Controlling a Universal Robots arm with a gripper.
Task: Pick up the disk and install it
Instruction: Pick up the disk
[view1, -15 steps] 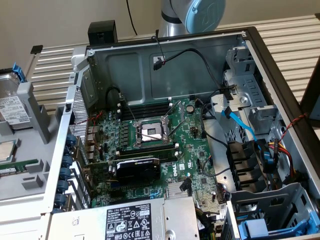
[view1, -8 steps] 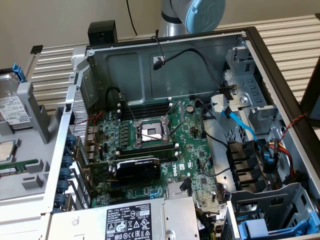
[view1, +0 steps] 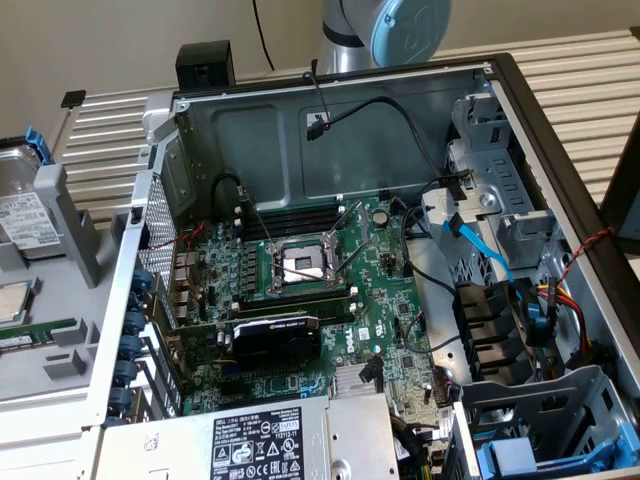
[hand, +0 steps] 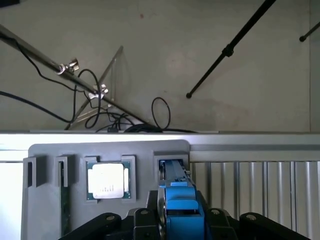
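The disk (hand: 179, 197) stands on edge in a slot of the grey parts tray (hand: 50, 152), its bright blue carrier edge facing up. My gripper (hand: 180, 220) sits over that edge, with a black finger (hand: 145, 216) pressed on each side of the carrier, so it is shut on the disk. The disk's lower part runs down into the slot. In the exterior view the disk (view1: 14, 210) shows at the far left edge, silver with a white label and a blue clip (view1: 37, 145) at its upper corner.
An open computer case (view1: 330, 110) holds the motherboard (view1: 300, 265), a grey power-supply box (view1: 280, 440) and drive bays with another blue-carrier drive (view1: 520, 455). A processor chip (hand: 107, 181) lies in the tray beside the disk's slot. The arm's joint (view1: 400, 25) rises behind the case.
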